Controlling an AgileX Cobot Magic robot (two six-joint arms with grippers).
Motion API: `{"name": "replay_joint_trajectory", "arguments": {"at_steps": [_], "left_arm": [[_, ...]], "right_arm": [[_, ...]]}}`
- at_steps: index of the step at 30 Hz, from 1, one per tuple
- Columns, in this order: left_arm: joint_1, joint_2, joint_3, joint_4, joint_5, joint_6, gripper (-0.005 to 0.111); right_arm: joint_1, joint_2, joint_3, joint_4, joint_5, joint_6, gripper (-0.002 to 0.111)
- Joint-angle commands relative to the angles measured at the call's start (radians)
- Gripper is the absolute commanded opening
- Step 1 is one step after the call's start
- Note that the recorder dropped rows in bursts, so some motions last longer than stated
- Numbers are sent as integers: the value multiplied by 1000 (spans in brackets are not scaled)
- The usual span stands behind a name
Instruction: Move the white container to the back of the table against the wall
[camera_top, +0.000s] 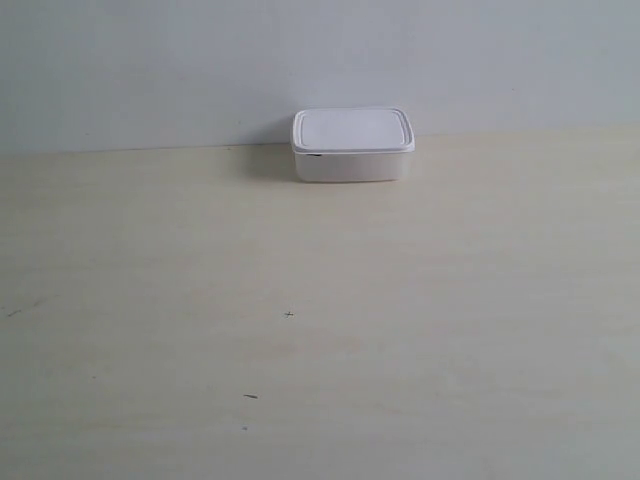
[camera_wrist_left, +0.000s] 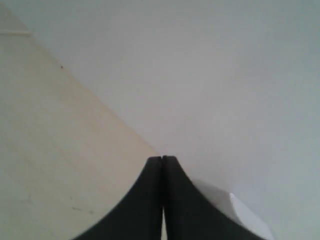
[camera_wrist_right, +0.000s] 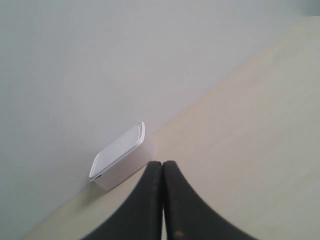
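The left fingers (camera_wrist_left: 145, 200) are pressed together, the two black inner edges meeting along a thin vertical seam up to the tips, and nothing is held between them. The right fingers (camera_wrist_right: 145, 200) are in the same condition: closed tip to tip and holding nothing. Both pairs hang above the surface (camera_top: 300, 350) and are apart from every object. In the left wrist view, a white shape (camera_wrist_left: 235, 210) shows just past the fingers; it is too cropped to identify. In the right wrist view, the white container (camera_wrist_right: 122, 157) lies beyond the fingertips, clear of them, at the line where the surface meets the wall (camera_wrist_right: 75, 60). The exterior view shows the white container (camera_top: 352, 145) upright with its lid seated, at the rear edge of the surface, a long side lying along the wall (camera_top: 150, 60) and appearing flush with it. A few small dark marks (camera_top: 289, 314) lie on the pale wood-grain surface well in front of the container.
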Motion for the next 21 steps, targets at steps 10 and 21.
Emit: {"name": "replay_joint_trajectory", "arguments": {"at_steps": [10,21], "left_arm": [[0,-6,3,-497,-43,49,0],[0,-6,3,-621,16,222,0]], "right_arm": [[-5,-5,5,-11,2,-7,0],[-5,-5,5,-11,2,-7,0]]}}
